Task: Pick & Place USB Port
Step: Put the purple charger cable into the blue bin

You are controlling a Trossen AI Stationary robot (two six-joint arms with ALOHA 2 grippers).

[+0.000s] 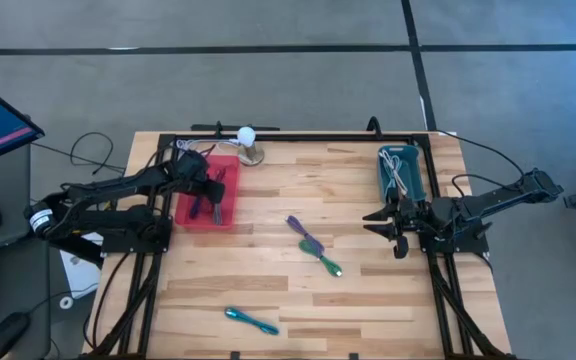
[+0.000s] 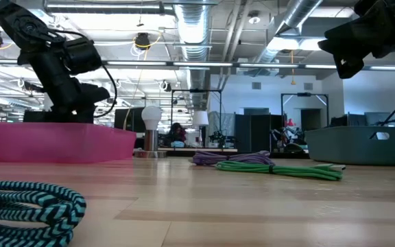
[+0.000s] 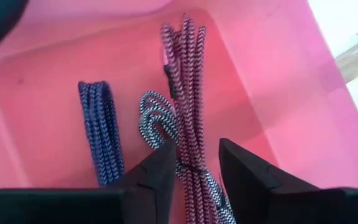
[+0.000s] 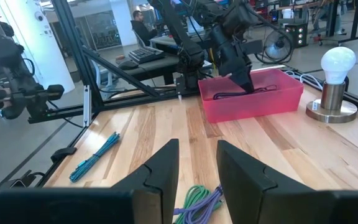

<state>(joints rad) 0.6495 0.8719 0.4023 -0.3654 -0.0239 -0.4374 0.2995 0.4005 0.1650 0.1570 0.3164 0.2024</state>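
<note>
My left gripper [image 3: 194, 177] is low inside the pink bin [image 1: 190, 212] at the table's far left, opening over a bundled pink-and-black braided cable [image 3: 185, 81]. A blue bundle [image 3: 101, 130] and a white-and-black one [image 3: 156, 121] lie on the bin floor beside it. My right gripper [image 1: 376, 224] hovers open and empty near the right edge, in front of the teal bin [image 1: 413, 160]. Three bundles lie flat on the table: purple [image 1: 305, 235], green [image 1: 329, 264] and teal [image 1: 251, 320]. My left gripper parts its two fingers over the pink-and-black cable bundle, near one end by the dark tie [image 3: 191, 167]. The fingers [image 3: 163, 171] lie across the bundle. The rest of it runs on ahead and lies along the bin floor [image 3: 185, 56].
A lamp with a white bulb [image 1: 248, 140] stands at the far edge beside the pink bin. The teal bin holds a white cable [image 1: 396, 172]. Bare wood lies between the bins and along the near edge. A person [image 4: 143, 25] sits at a desk beyond the table.
</note>
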